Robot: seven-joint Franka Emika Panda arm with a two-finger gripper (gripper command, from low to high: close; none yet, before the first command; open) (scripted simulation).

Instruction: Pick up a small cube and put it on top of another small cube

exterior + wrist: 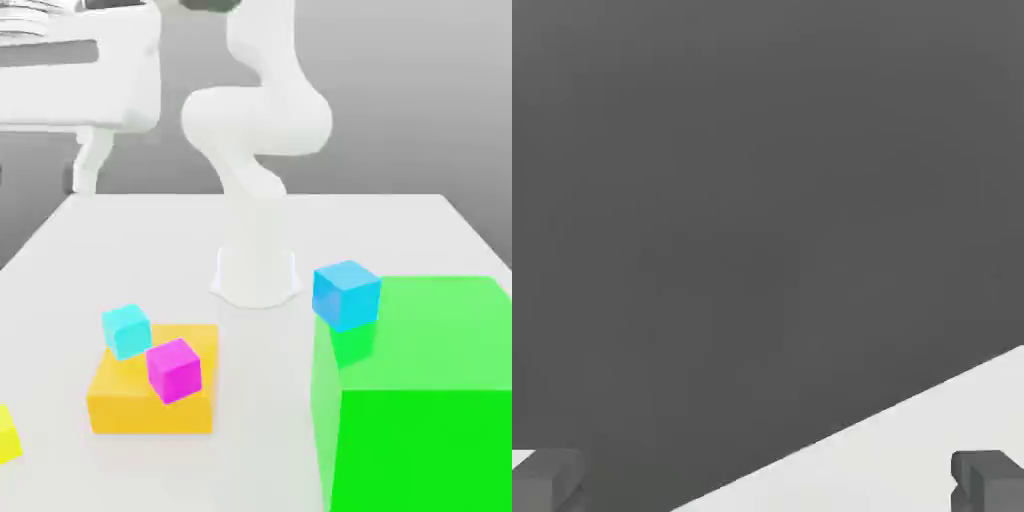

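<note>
The yellow cube (6, 432) sits untouched at the table's (400, 225) near edge, toward the exterior view's left. Farther in, cyan cube (126, 330) and magenta cube (174, 369) rest on the orange block (150, 400). The gripper (768, 480) hangs spread and empty, so I judge nothing done yet.

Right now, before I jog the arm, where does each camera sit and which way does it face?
Exterior view: off the arm, looking slightly down across the white table toward the white arm base, past the small bright yellow cube and large green block.
Hand view: on the hand, facing the table edge and grey background; the open gripper shows two dark fingertips.
Shared: the white table.
</note>
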